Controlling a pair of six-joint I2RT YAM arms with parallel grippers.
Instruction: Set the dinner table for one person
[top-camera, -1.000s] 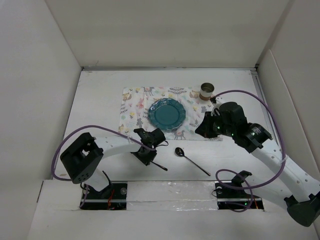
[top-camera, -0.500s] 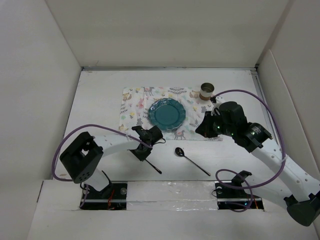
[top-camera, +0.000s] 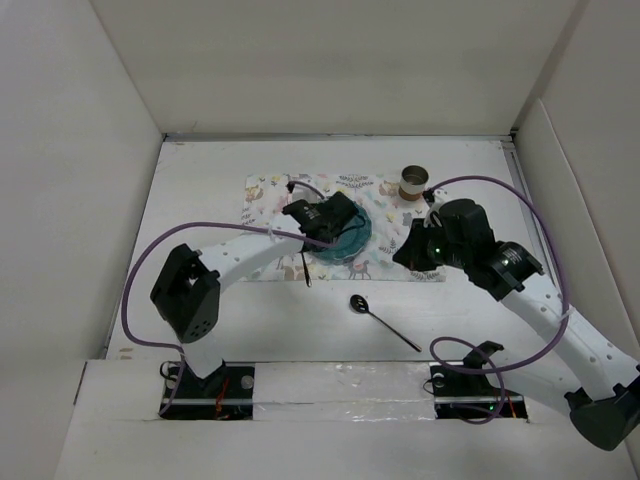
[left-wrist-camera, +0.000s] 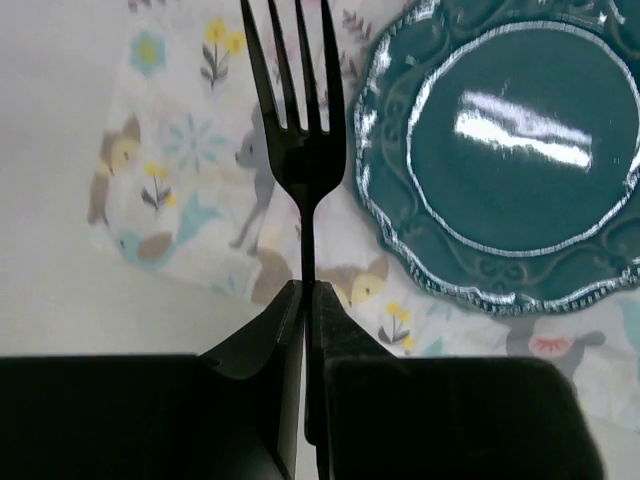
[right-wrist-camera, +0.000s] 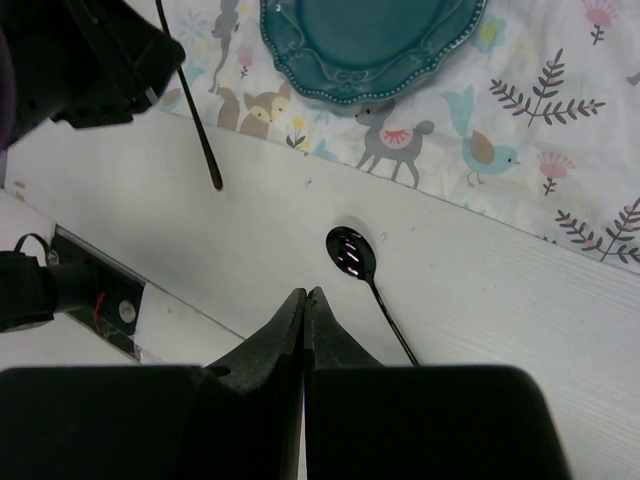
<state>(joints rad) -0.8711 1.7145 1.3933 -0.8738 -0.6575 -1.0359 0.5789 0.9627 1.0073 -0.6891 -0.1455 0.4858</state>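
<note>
The white dinner table (top-camera: 200, 190) carries an animal-print placemat (top-camera: 268, 215) with a teal plate (top-camera: 357, 237) on it. My left gripper (top-camera: 312, 235) is shut on a black fork (left-wrist-camera: 300, 130) and holds it above the placemat's near left part, just left of the plate (left-wrist-camera: 510, 150). The tines point away and the handle (top-camera: 306, 270) trails toward the near edge. A black spoon (top-camera: 358, 303) lies on the table in front of the placemat. My right gripper (top-camera: 410, 256) is shut and empty, hovering above the spoon (right-wrist-camera: 352, 255).
A small brown cup (top-camera: 413, 182) stands at the placemat's far right corner. White wall panels surround the table. Purple cables loop from both arms. The left gripper (right-wrist-camera: 90, 60) and the fork handle (right-wrist-camera: 195, 120) show in the right wrist view.
My left gripper has carried the fork from the table's near edge up and toward the back, over the placemat beside the plate. The right arm has barely moved.
</note>
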